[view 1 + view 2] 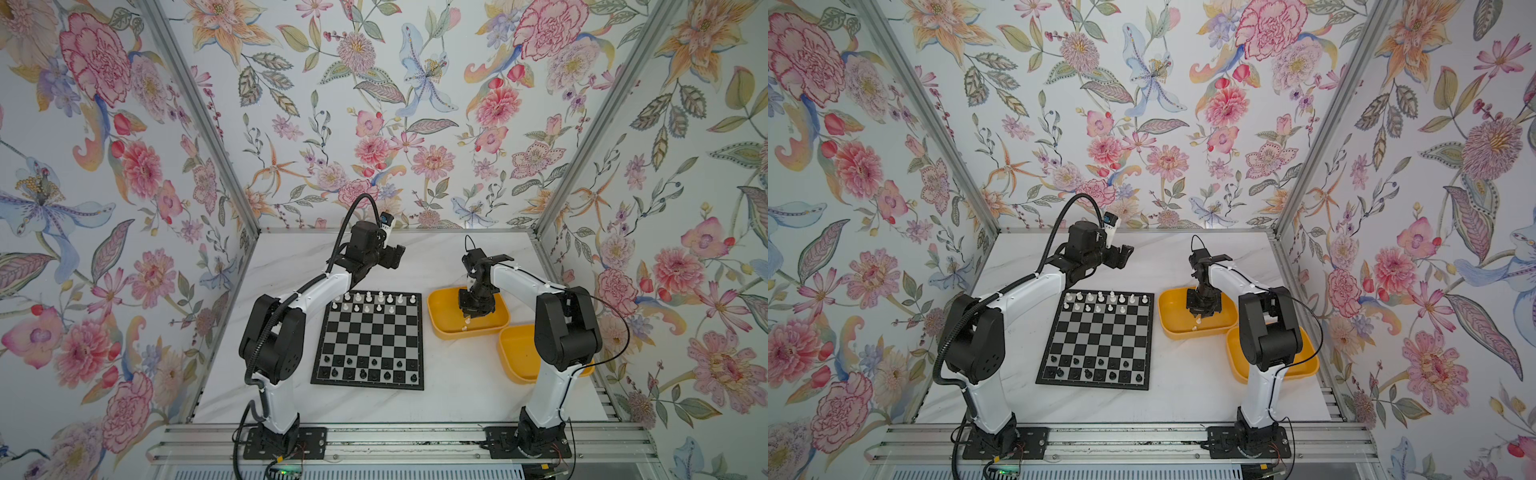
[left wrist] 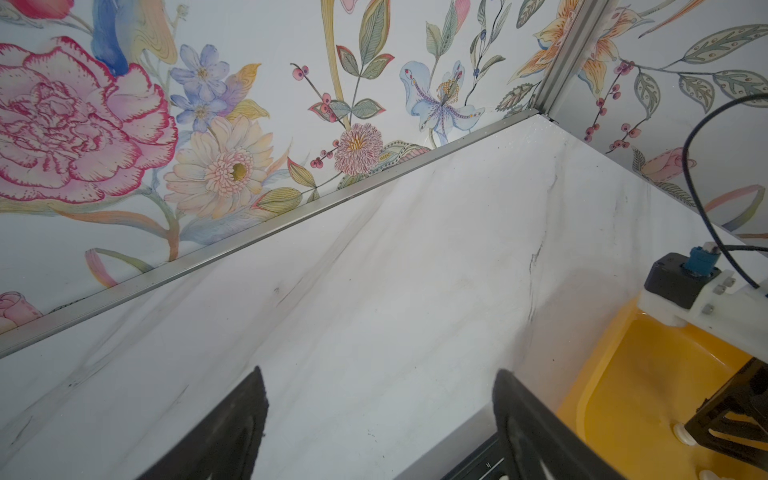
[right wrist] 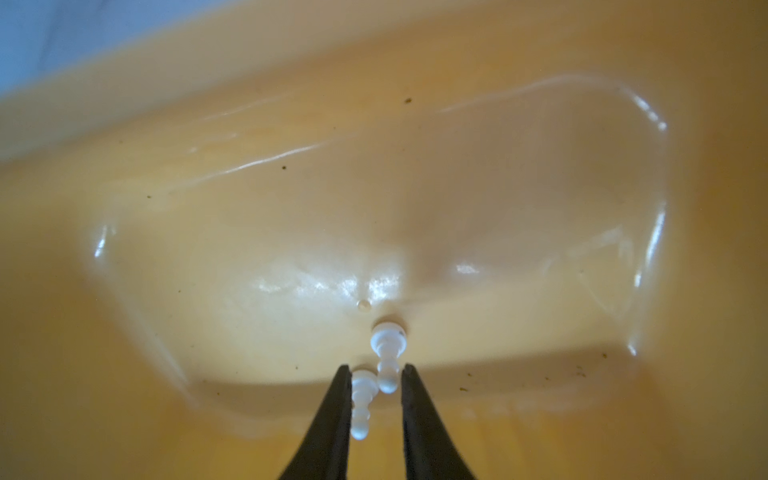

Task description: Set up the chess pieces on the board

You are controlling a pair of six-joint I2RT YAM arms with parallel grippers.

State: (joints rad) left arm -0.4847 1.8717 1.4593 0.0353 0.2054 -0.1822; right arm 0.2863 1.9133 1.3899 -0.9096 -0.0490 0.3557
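Note:
The board (image 1: 370, 340) lies flat mid-table, seen in both top views. White chess pieces (image 1: 368, 298) fill its far two rows partly; black ones (image 1: 365, 370) stand along the near rows. My right gripper (image 1: 469, 318) reaches down into the far yellow tub (image 1: 440, 316). In the right wrist view its fingers (image 3: 376, 366) stand narrowly apart around two white pawns lying on the tub floor. One pawn (image 3: 360, 395) rests against a finger. The other pawn (image 3: 388, 349) has its head just short of the opposite finger. My left gripper (image 1: 399, 253) hovers open and empty past the board's far edge (image 2: 379, 372).
A second yellow tub (image 1: 515, 357) sits nearer, partly hidden by the right arm. The floral back wall (image 2: 208, 166) rises close beyond the left gripper. A corner of the board (image 2: 478, 461) and the far tub (image 2: 644, 374) show in the left wrist view.

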